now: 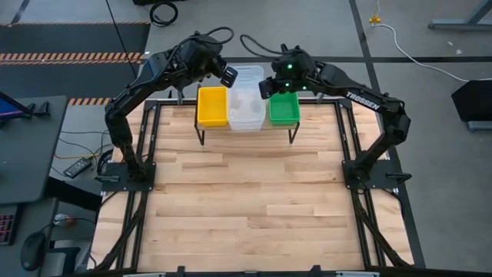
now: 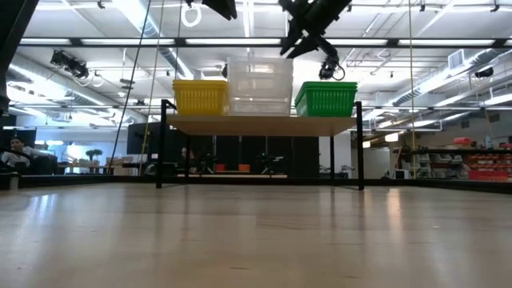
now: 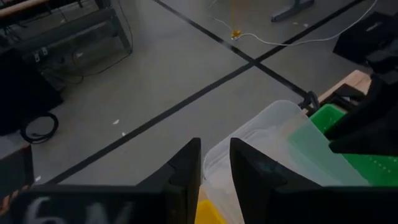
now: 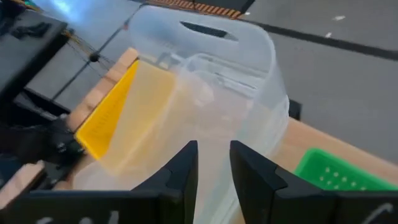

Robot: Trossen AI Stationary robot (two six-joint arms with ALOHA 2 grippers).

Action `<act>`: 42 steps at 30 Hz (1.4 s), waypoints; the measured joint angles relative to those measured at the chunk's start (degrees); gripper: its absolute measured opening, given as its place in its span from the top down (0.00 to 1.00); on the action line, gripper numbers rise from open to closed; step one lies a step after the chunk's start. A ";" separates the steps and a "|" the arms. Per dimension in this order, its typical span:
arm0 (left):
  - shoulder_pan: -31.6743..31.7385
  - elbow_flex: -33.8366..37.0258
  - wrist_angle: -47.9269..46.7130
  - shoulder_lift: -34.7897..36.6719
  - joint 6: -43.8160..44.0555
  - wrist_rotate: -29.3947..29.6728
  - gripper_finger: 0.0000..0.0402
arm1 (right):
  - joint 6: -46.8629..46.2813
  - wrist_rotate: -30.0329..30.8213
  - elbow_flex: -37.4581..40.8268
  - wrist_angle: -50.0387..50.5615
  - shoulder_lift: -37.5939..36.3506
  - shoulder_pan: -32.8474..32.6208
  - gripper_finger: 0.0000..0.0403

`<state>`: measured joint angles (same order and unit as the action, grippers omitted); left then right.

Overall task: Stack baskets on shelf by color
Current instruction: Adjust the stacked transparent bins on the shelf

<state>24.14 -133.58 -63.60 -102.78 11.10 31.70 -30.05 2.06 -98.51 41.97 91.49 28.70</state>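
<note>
The shelf [image 2: 260,124] stands at the table's far edge. On its plank rest yellow baskets [image 1: 213,105] at the left, a taller stack of clear baskets [image 1: 247,106] in the middle and green baskets [image 1: 284,109] at the right. My left gripper [image 1: 229,75] is partly open and hovers above the clear stack's far left corner, well clear of it in the low view [image 2: 220,8]. My right gripper [image 1: 265,87] is partly open, its tips [image 2: 286,53] just at the clear stack's top right rim. My right gripper comes slanting down from the table's right side, and its fingertips stand at the clear stack's upper right rim [image 2: 290,59]. I cannot tell whether they touch it. The stack sits level on the shelf.
The wide wooden tabletop [image 1: 246,200] lies in front of the shelf. Both arms' bases [image 1: 127,177] [image 1: 369,177] stand at the table's left and right edges. The floor with cables lies beyond the far edge.
</note>
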 joint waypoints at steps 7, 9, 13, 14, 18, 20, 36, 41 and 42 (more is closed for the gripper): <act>0.00 0.00 -0.01 0.02 -2.09 -2.12 0.77 | -3.17 2.40 0.03 0.23 2.79 -1.66 0.77; -0.18 0.00 -0.01 0.02 -2.64 -3.35 0.77 | -4.05 2.55 0.03 0.21 3.11 -1.85 0.78; -0.66 0.00 -0.01 0.02 -2.81 -3.89 0.77 | -4.91 3.95 0.03 0.42 3.12 -1.98 0.79; -0.84 0.00 0.00 0.04 -2.83 -3.90 0.77 | -4.91 4.35 0.03 0.46 3.12 -2.00 0.80; -1.19 0.00 0.37 0.04 -4.23 -3.98 0.77 | -5.11 4.34 0.03 0.56 3.08 -1.94 0.86; -1.29 0.00 0.66 0.04 -4.71 -3.99 0.77 | -5.16 4.76 0.03 0.66 3.08 -1.88 0.91; -1.29 0.00 1.04 0.09 -4.93 -3.97 0.77 | -14.01 -0.62 0.03 1.27 3.10 0.82 0.98; -1.29 0.00 1.01 0.09 -7.00 -3.95 0.77 | -15.48 -0.83 0.03 0.07 3.12 1.59 0.98; -1.29 0.00 1.01 0.09 -7.30 -3.95 0.77 | -15.49 -1.00 0.04 -0.16 3.03 1.77 0.98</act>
<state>22.85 -133.58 -62.59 -102.69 3.80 27.75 -45.54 1.06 -98.47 41.81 94.52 30.47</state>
